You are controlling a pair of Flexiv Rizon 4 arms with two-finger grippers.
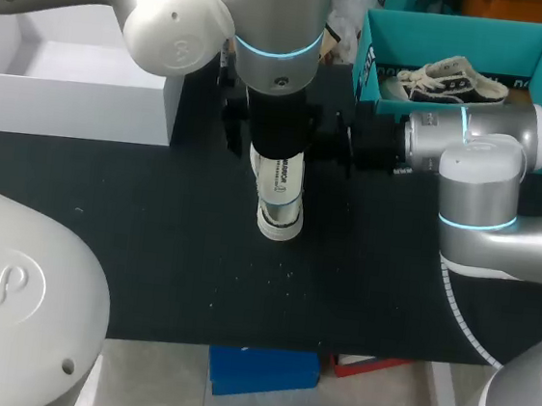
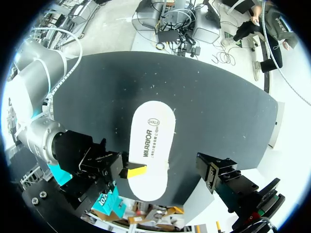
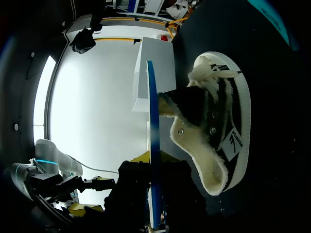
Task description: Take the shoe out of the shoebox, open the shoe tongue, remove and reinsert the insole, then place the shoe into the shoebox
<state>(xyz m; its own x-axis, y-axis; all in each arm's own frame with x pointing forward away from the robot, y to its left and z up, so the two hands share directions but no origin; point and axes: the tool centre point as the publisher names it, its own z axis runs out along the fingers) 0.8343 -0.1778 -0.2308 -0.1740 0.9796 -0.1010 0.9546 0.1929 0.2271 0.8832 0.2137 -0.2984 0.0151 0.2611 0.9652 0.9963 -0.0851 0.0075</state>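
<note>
Nearest you, well to the left of the shoebox (image 1: 368,68), a white insole (image 1: 279,199) sits over the black table (image 1: 150,248). Your left arm stands right above it and hides its far end from the head camera. The left gripper (image 2: 167,169) is spread wide with the heel end of the insole between its fingers. The right gripper's yellow tips are shut on the insole's edge and the left gripper's fingers stand clear of it. The insole is held up off the table. There is dark print along the insole's middle and a small round mark near its toe.

The right gripper (image 1: 347,145) is to the left of the shoebox, clear of it. In its wrist view the blue edge of the insole runs straight in toward it, pinched between its fingers.

The shoebox is teal and open-topped, and it holds the shoe (image 1: 453,82) — a black and white sneaker with white laces and a fleecy lining. A small white label with print is on the shoe's side.

A white box (image 1: 69,95), open at the top, stands at the table's far side, well apart from the shoebox.
</note>
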